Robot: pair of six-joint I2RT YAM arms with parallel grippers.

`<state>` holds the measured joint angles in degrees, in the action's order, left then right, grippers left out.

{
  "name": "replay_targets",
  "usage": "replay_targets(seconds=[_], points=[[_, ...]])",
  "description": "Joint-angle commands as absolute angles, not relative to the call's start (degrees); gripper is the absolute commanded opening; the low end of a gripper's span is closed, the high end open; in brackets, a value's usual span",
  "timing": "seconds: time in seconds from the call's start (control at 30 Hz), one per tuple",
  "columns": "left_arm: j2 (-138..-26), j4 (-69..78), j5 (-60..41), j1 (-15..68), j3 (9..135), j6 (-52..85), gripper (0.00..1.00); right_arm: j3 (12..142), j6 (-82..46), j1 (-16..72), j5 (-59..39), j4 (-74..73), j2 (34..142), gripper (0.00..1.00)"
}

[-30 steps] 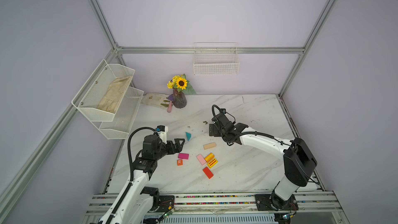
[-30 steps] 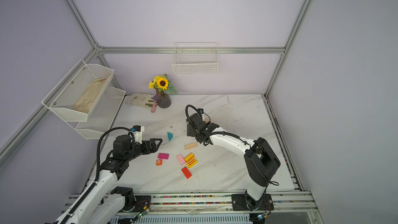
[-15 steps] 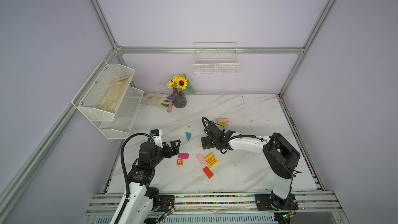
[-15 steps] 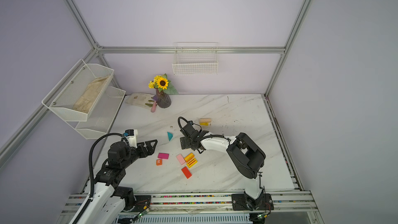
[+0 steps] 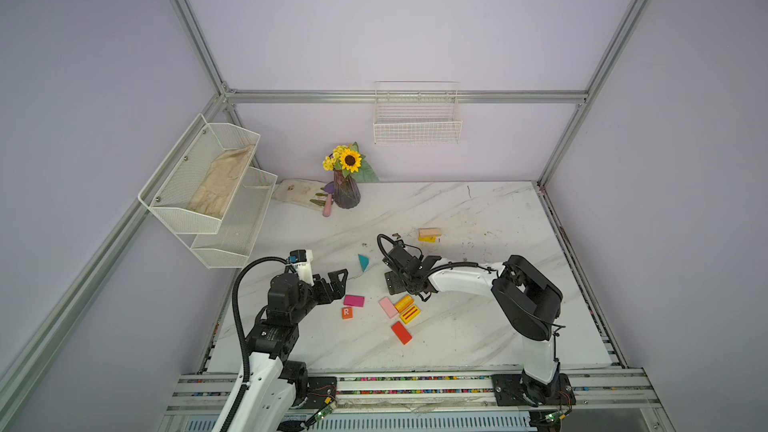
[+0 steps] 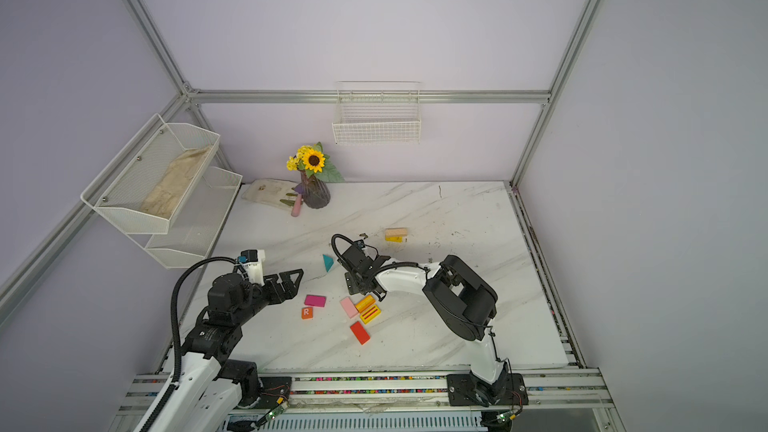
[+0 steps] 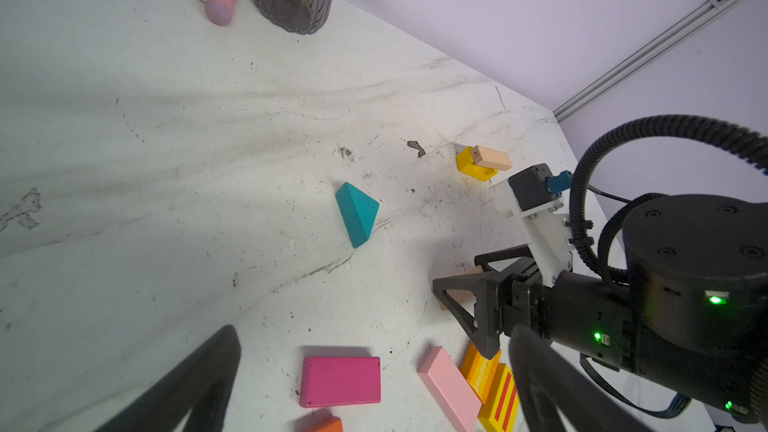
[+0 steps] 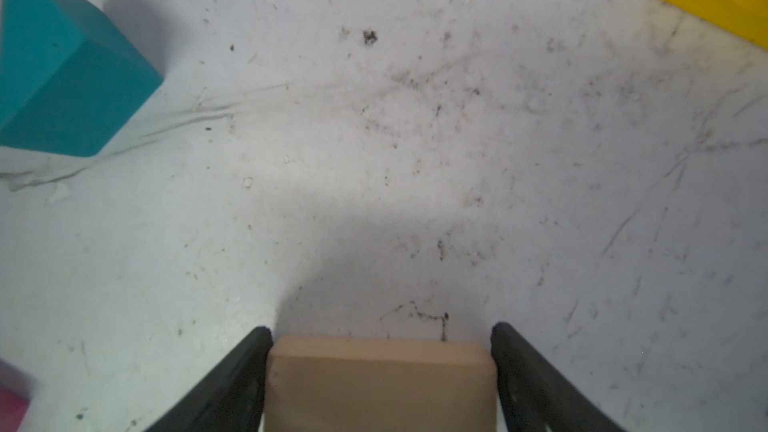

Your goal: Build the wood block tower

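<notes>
Marble table point(image 5: 478, 209): teal triangle point(image 5: 363, 262) lies lengthwise front-to-back.

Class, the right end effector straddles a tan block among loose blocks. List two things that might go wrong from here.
1. The right end effector grips the tan block close beside the orange slab and pink slab; lifting may knock them.
2. On the tower, the top piece looks off-centre on the yellow base; adding another block may tip it.
</notes>
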<state>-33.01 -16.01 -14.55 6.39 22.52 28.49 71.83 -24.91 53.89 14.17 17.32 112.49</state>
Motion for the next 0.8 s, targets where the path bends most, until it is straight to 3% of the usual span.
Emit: replay_targets(seconds=[0.0,0.1,0.6,0.77], points=[[-32.8,-15.3,-14.2,6.2,20.2,29.0,1.00,73.2,-25.4,54.9,18.0,21.4,113.0,0.84],[-32.9,-15.2,-14.2,6.2,20.1,29.1,1.00,73.0,-25.6,55.2,18.1,21.1,113.1,0.83],[-33.8,-14.8,-14.1,6.2,20.3,29.0,0.99,75.4,-28.3,55.2,19.8,22.3,111.0,0.57],[-33.6,-14.4,-15.3,6.2,20.3,28.8,1.00,75.2,-29.4,55.1,22.6,22.3,107.2,0.55]])
